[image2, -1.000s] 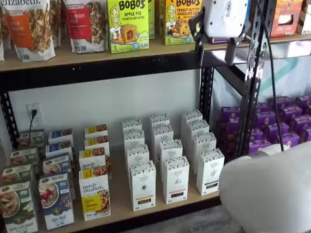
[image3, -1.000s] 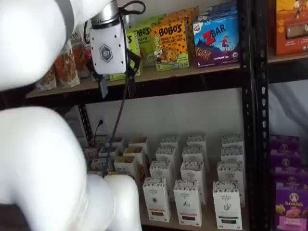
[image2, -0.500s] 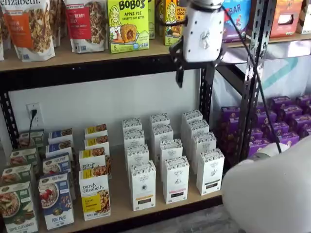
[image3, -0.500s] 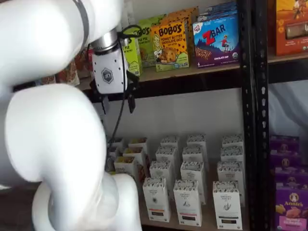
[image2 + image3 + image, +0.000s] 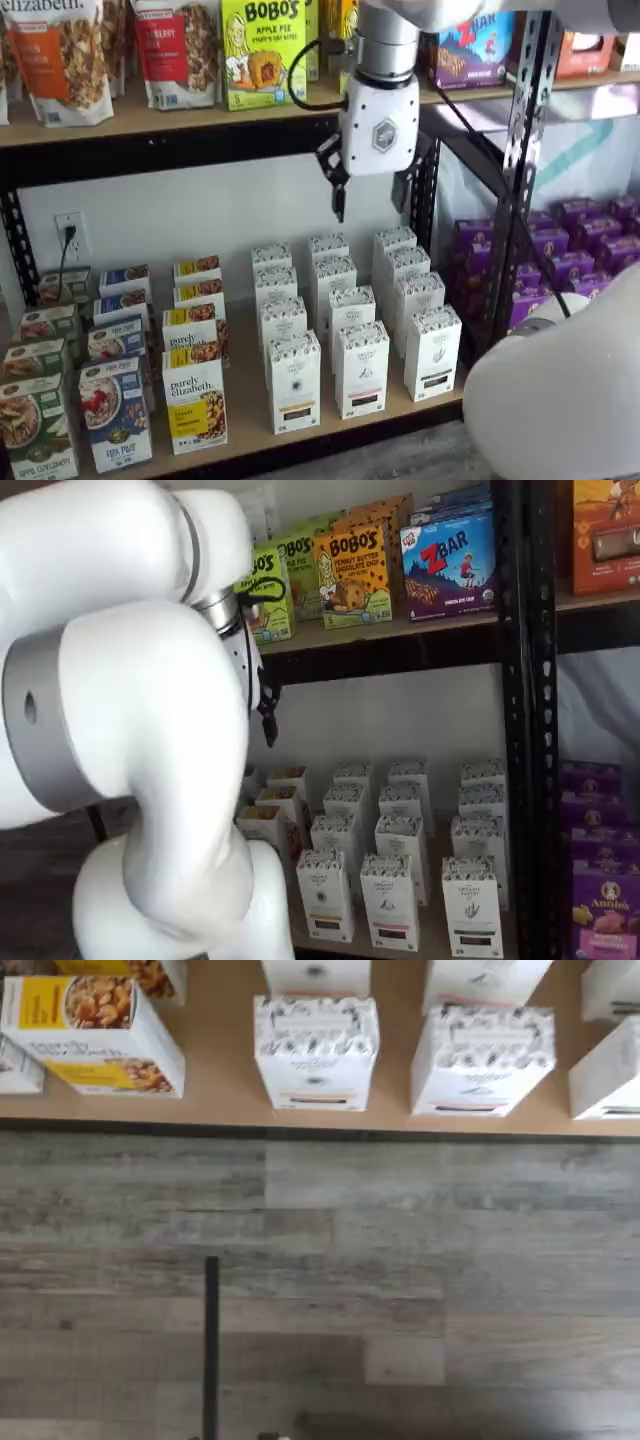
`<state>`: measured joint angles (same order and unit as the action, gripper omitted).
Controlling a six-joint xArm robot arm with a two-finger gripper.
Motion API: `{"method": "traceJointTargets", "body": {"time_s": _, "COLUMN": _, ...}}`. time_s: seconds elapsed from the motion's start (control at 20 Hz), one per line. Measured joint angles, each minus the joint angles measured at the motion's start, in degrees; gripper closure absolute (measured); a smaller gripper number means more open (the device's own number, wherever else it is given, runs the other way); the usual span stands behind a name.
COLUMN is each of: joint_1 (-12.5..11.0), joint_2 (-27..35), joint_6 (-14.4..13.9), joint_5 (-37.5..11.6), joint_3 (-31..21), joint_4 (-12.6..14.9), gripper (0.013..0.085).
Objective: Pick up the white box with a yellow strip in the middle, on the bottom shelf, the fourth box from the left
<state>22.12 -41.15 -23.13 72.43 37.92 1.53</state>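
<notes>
The white box with a yellow strip [image 5: 294, 383] stands upright at the front of the left-most white-carton column on the bottom shelf [image 5: 245, 415]. It also shows in a shelf view [image 5: 325, 894] and in the wrist view [image 5: 316, 1052], where the tan shelf board [image 5: 220, 1090] ends at a dark front edge. My gripper [image 5: 368, 198] hangs well above the white cartons, a little right of that box, with a gap between its two black fingers and nothing in them. In a shelf view the big white arm hides all but one black finger [image 5: 268, 716].
A carton with a pink-red strip [image 5: 482, 1060] stands beside the yellow one, then one with a black strip [image 5: 433, 353]. Granola boxes [image 5: 195, 403] stand to the left. A black upright [image 5: 515, 170] and purple boxes [image 5: 590, 250] are to the right. Grey plank floor [image 5: 400, 1290] lies before the shelf.
The gripper has come leftward and down from the upper shelf to hang above the white cartons. The white arm now fills more of one shelf view. The boxes have not moved.
</notes>
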Motion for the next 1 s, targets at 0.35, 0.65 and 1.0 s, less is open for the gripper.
{"method": "traceJointTargets", "body": {"time_s": 0.35, "joint_1": 1.41, "joint_2": 8.10, "joint_6": -1.30, "joint_5": -14.16, "joint_3": -4.74, "joint_4": -0.81, "gripper": 0.0130}}
{"method": "traceJointTargets", "body": {"time_s": 0.65, "joint_1": 0.66, "joint_2": 15.53, "joint_6": -1.45, "joint_5": -21.88, "joint_3": -5.20, "joint_4": 0.46, "gripper": 0.0130}}
{"method": "traceJointTargets", "body": {"time_s": 1.0, "joint_1": 0.15, "joint_2": 27.03, "joint_6": -3.17, "joint_5": -31.91, "joint_3": -3.70, "joint_4": 3.21, "gripper": 0.0130}}
